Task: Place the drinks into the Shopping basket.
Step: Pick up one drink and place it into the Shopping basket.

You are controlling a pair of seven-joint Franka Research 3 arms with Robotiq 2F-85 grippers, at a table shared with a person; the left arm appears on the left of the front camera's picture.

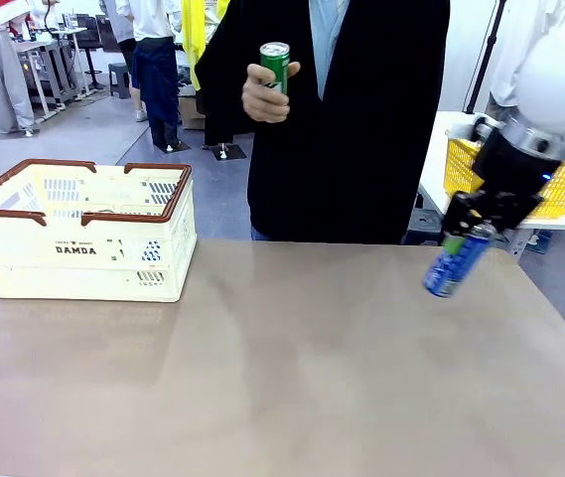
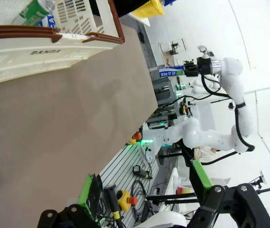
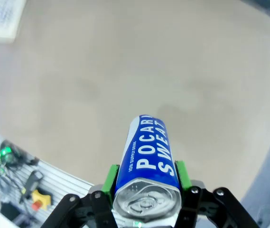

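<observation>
Tan table [image 1: 282, 378]. Item: blue can [image 1: 454, 263], clamped aloft in right gripper [image 1: 466, 231]; left gripper [image 2: 144, 183] wide, empty. Next: carry across into Shopping basket [image 1: 83, 248].

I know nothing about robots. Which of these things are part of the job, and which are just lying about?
Part of the job:
- blue can, clamped in the right gripper above the table
- green can, in the person's hand
- cream basket with the brown rim, on the table

Just lying about:
- yellow basket, farther back, behind the right arm
</observation>
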